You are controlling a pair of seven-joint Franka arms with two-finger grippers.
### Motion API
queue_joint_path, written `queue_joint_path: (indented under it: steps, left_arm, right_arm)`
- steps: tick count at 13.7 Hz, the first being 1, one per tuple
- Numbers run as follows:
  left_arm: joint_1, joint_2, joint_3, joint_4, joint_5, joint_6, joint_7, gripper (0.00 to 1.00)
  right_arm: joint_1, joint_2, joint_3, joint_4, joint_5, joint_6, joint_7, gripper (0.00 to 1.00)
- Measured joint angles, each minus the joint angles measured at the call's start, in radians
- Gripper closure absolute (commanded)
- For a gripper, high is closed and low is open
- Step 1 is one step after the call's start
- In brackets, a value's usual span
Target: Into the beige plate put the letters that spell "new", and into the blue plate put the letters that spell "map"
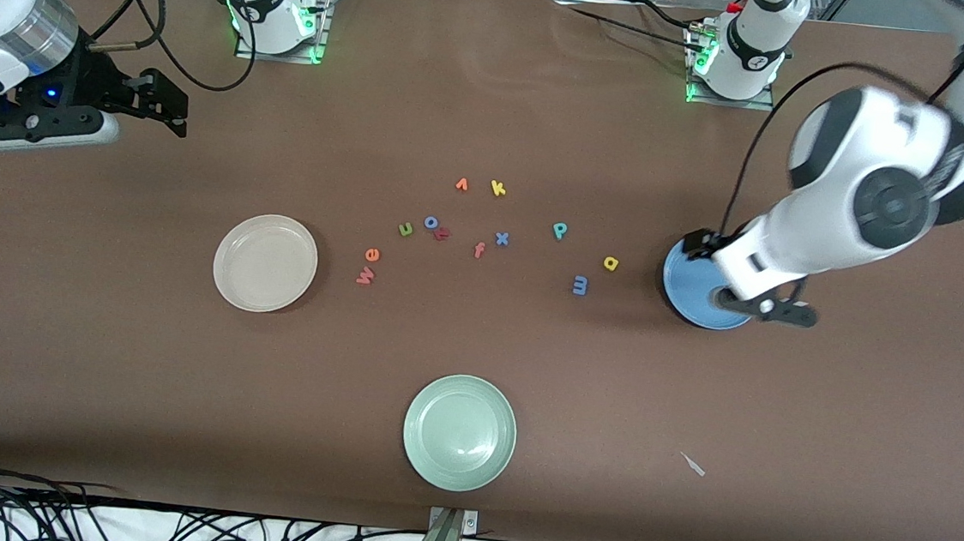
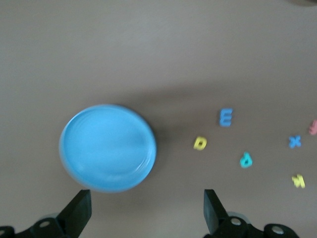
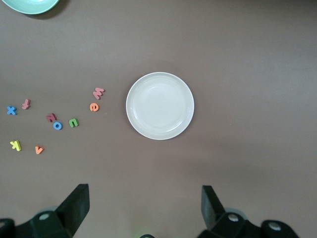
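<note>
blue plate (image 2: 108, 148) | round, shallow, medium-blue | beige plate (image 3: 160, 105) | round, cream

The plates, such as the blue plate (image 2: 108, 148), look smooth and glossy; the brown table (image 1: 95, 378) covering looks matt.

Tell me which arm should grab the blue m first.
Left, probably. The left gripper hangs open over the blue plate, with the blue m lying beside that plate. The right gripper waits open at the right arm's end of the table.
</note>
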Motion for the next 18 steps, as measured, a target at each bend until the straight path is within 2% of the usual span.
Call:
queue_joint_path:
  steps: [5, 8, 10, 13, 15, 16, 18]
  left_arm:
    - [-0.1, 0.194, -0.004, 0.008, 0.0, 0.222, -0.005, 0.0]
    - [-0.168, 0.25, -0.004, 0.011, 0.0, 0.26, -0.067, 0.0]
    - [-0.193, 0.272, -0.004, 0.011, 0.0, 0.268, -0.127, 0.0]
    - [-0.199, 0.307, -0.002, 0.011, 0.0, 0.3, -0.169, 0.0]
    - [-0.208, 0.334, -0.003, 0.01, 0.0, 0.325, -0.231, 0.01]
    - [-0.218, 0.347, -0.003, 0.009, 0.0, 0.345, -0.257, 0.09]
    - [-0.237, 0.367, -0.003, 0.004, 0.0, 0.385, -0.281, 0.1]
  right_arm:
    - [0.005, 0.009, 0.007, -0.001, 0.0, 0.011, 0.0, 0.0]
    - [0.036, 0.037, 0.012, -0.001, 0.001, 0.05, 0.017, 0.0]
    - [0.093, 0.065, 0.015, -0.002, 0.002, 0.09, 0.083, 0.0]
    - [0.176, 0.107, 0.027, -0.03, 0.001, 0.186, 0.234, 0.0]
    - [0.184, 0.133, 0.066, -0.075, 0.001, 0.268, 0.319, 0.0]
    - [0.184, 0.15, 0.091, -0.104, 0.001, 0.319, 0.374, 0.0]
    - [0.185, 0.183, 0.138, -0.187, 0.001, 0.458, 0.482, 0.0]
